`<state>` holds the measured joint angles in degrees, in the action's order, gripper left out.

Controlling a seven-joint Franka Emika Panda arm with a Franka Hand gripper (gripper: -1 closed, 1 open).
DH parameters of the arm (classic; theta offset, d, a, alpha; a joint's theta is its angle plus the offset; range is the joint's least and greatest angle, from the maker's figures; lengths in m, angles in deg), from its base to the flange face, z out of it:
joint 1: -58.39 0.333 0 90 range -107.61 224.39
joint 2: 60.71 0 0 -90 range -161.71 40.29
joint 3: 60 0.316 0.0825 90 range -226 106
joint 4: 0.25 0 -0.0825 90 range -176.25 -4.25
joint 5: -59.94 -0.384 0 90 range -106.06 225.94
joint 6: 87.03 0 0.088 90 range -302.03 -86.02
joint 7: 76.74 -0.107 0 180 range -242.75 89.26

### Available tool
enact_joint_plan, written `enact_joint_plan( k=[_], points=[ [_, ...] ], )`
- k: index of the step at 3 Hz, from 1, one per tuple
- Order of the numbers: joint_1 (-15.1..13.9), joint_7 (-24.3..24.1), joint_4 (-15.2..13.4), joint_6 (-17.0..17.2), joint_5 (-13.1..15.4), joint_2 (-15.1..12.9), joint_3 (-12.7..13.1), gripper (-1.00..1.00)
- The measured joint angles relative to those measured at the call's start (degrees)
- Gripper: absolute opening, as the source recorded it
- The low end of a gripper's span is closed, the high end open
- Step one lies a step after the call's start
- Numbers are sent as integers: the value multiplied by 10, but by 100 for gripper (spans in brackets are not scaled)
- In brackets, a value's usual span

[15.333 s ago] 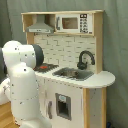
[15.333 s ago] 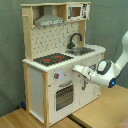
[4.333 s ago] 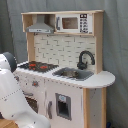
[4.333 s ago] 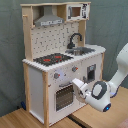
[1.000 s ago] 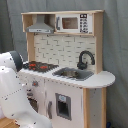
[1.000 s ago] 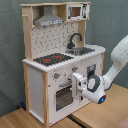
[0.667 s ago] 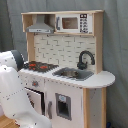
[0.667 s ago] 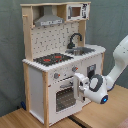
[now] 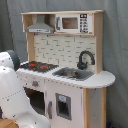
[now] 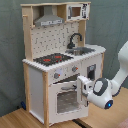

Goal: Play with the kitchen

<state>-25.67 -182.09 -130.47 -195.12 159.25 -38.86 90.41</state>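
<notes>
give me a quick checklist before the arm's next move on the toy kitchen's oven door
1. Gripper at the oven door: ok, in the second exterior view it sits by the door's upper right corner.
2. Fingers actually gripping the door handle: cannot tell, the contact is not clear in either view.
3. Oven door state: ok, it looks partly open, its top tilted out from the kitchen front.
4. Space for the door to swing: cannot tell, the arm's wrist sits just in front of the door's right side.
5. Counter clear of loose items near the hob and sink: ok, nothing loose shows.
6. First exterior view of the contact: not ok, the arm blocks the oven.
</notes>
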Motion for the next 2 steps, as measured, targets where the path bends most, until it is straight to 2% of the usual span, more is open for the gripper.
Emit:
enact_joint_plan(
  k=[2],
  points=[
    [46, 35, 33, 22, -91, 19, 0, -100]
  ],
)
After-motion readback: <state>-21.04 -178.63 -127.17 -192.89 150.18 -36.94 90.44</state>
